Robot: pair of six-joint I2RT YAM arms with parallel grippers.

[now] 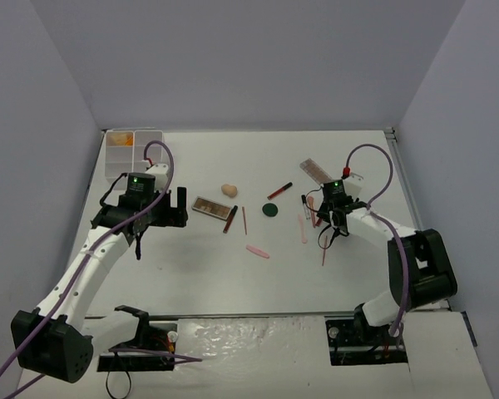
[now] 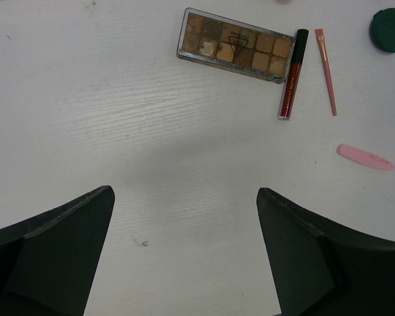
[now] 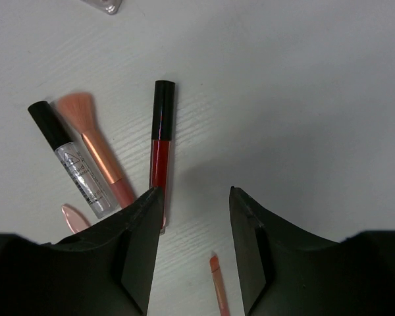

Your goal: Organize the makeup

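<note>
The makeup lies scattered on the white table. In the left wrist view I see a brown eyeshadow palette (image 2: pixel 236 45), a dark-red lip gloss (image 2: pixel 292 76), a thin orange brush (image 2: pixel 325 69), a pink stick (image 2: pixel 365 157) and a dark-green compact (image 2: pixel 390 29). My left gripper (image 2: pixel 184 192) hangs open over bare table, short of them. My right gripper (image 3: pixel 195 192) stands partly open with nothing gripped. A thin orange stick (image 3: pixel 217 283) lies on the table between its jaws. A red lip gloss (image 3: pixel 160 145) runs beside its left finger, with a pink brush (image 3: pixel 95 148) and a clear tube (image 3: pixel 72 164) further left.
The white compartment box (image 1: pixel 133 150) sits at the back left corner. A beige sponge (image 1: pixel 229 189), a dark-red pencil (image 1: pixel 279 189) and a second palette (image 1: pixel 317 171) lie mid-table. Walls close in the table at the back and sides.
</note>
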